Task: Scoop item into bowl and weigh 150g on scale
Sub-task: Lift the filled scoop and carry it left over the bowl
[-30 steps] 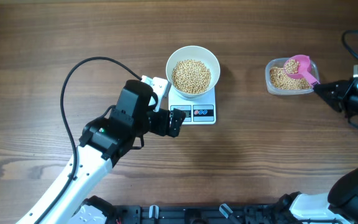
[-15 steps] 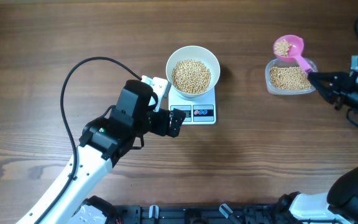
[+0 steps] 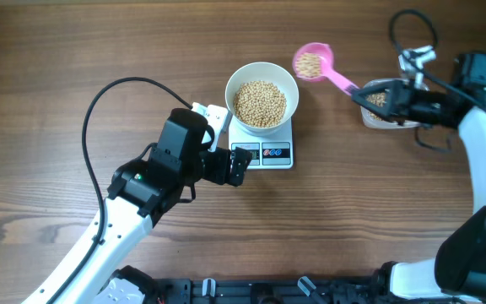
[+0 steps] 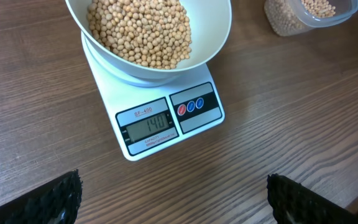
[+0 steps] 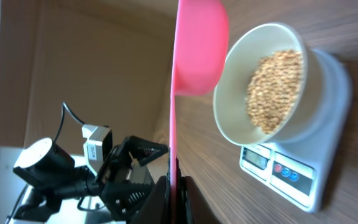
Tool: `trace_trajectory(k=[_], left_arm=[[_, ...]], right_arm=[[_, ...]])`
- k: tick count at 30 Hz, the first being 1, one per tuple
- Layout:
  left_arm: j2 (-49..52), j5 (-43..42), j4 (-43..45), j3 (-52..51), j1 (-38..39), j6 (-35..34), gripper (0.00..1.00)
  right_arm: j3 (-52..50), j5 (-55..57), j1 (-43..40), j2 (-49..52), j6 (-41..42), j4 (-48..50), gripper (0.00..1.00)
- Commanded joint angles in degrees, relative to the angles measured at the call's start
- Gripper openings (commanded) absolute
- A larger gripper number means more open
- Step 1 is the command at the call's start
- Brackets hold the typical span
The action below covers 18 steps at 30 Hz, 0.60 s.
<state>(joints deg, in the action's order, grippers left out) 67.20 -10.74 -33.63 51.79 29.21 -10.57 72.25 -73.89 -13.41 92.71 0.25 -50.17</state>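
Many Little Things That Roll

Hard beans are piled in the bowl on the scale; more lie in the pink scoop just right of it. They roll easily, so the scoop is best kept level. Its handle is pinched by the right gripper. The left gripper is open wide, empty. The scale's number is shown only in the left wrist view.
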Motion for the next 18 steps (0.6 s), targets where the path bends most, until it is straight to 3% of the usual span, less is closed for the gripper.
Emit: trace_trajectory(k=[1, 18], left_arm=[[0.1, 0.3, 0.0, -0.1, 0.2, 1.1, 1.00], [0.1, 0.3, 0.0, -0.1, 0.2, 1.1, 1.00]], right_arm=[[-0.3, 6.2, 4.2, 0.8, 8.1, 4.8, 0.04], [2.6, 33.3, 19.4, -1.8, 10.0, 11.1, 0.04]])
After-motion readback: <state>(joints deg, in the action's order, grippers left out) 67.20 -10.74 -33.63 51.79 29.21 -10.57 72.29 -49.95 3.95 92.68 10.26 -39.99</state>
